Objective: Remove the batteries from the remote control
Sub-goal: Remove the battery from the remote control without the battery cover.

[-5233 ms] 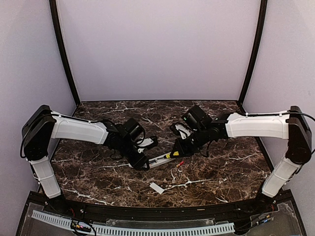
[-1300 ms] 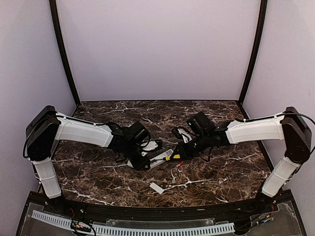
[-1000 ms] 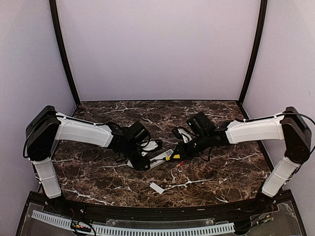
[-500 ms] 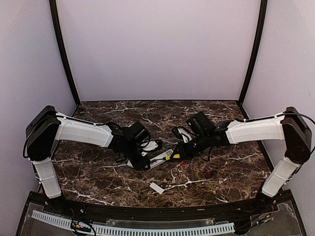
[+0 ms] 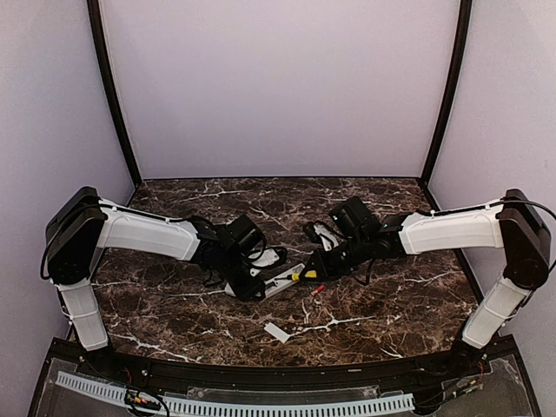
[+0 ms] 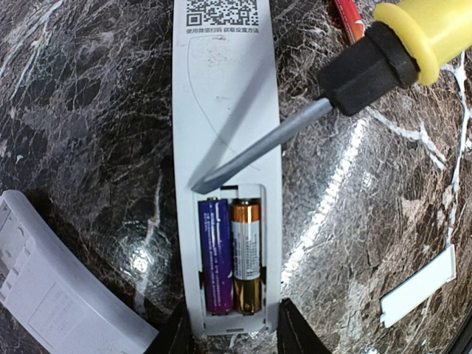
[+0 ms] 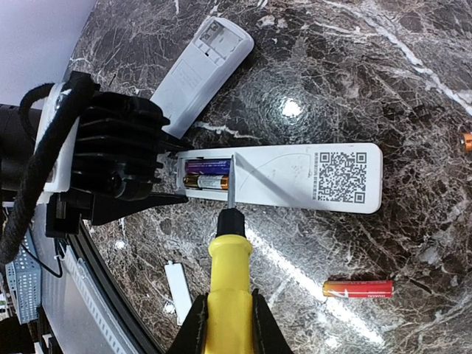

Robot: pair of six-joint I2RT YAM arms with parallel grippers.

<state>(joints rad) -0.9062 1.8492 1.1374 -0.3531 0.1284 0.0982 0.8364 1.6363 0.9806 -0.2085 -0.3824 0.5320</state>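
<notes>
Mostly cropped, left fingers (image 6: 179,336) clamp the remote (image 6: 225,96) (batteries (image 6: 246,254) inside); right fingers (image 7: 193,335) grip the screwdriver (image 7: 228,273).

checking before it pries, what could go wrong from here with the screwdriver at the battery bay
1. The tip of the screwdriver rests at the bay's edge by the purple battery; it may slip and gouge the cell or the remote.
2. The left gripper clamps only the remote's end, so levering might twist it.
3. A freed cell could roll across the table, where a red battery lies loose.
</notes>
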